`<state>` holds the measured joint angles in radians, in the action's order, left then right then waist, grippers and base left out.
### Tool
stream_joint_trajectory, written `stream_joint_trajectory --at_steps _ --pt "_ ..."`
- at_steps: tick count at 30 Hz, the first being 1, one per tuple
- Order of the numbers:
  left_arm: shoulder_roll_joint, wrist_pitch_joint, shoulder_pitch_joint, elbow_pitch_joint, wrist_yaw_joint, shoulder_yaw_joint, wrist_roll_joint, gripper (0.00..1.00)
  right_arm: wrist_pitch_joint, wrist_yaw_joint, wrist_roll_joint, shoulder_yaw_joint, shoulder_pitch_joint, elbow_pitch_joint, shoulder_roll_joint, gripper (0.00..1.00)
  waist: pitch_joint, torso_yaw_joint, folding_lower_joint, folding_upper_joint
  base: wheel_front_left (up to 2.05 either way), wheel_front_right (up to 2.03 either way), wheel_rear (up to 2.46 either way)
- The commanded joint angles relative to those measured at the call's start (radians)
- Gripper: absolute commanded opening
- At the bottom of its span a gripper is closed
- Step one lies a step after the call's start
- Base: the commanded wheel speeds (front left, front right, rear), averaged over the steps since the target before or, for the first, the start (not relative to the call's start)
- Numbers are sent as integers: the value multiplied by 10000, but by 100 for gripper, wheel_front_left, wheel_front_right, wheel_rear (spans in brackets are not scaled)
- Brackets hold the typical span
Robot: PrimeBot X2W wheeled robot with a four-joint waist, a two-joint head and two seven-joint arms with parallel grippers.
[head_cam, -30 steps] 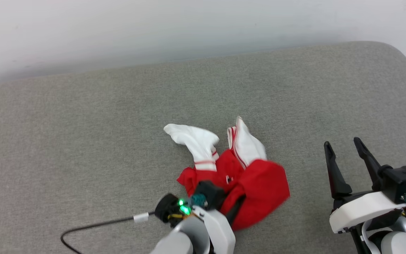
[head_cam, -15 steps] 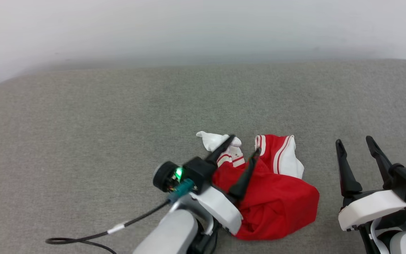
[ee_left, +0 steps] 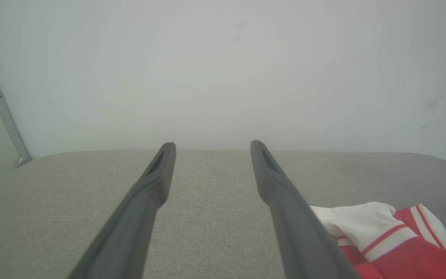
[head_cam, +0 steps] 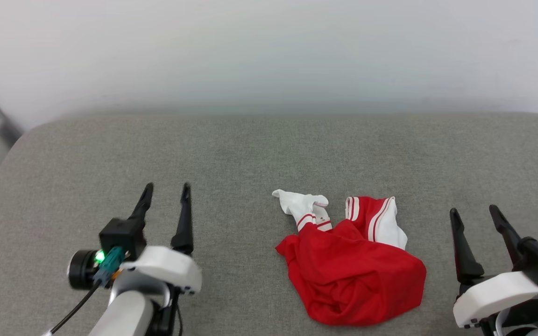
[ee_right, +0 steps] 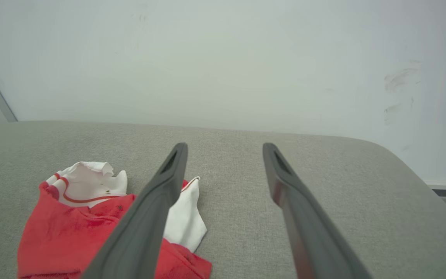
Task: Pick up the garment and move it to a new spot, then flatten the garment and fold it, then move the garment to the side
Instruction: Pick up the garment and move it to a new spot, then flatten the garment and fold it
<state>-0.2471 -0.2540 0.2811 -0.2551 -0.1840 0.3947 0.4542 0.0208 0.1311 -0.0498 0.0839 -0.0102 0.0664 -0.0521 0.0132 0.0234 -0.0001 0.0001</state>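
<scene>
Left tool (head_cam: 167,185): released, empty.
Right tool (head_cam: 473,209): released, empty.
Jersey T-shirt (head_cam: 353,270): crumpled toward cushion's (head_cam: 250,154) near edge.
Flattening: pinch both sleeves, pull apart.

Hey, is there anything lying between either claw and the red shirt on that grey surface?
Nothing visible. Only bare grey surface lies between the open left claw and the crumpled red shirt, and between the shirt and the open right claw. The shirt lies nearer the right claw.
</scene>
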Motion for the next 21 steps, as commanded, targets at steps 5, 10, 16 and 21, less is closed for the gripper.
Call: stream_joint_trajectory --at_steps 5,10,16,21 --pt "-586 128 -1036 541 -268 -226 28 100 109 -7 -117 -230 -375 64 24 100 -244 -158 1 -1 0 0 0" --pt "-708 343 -1390 942 -362 -150 60 100 120 -7 -202 -394 -447 91 24 100 -297 -241 1 -1 0 0 0" --pt "-742 470 -1449 1179 -456 -115 114 100 167 -7 -243 -450 -411 105 24 100 -284 -280 1 -1 0 0 0" --pt "-766 541 -1402 1248 -511 -114 136 100 163 -7 -244 -448 -311 76 24 100 -233 -282 1 -1 0 0 0"
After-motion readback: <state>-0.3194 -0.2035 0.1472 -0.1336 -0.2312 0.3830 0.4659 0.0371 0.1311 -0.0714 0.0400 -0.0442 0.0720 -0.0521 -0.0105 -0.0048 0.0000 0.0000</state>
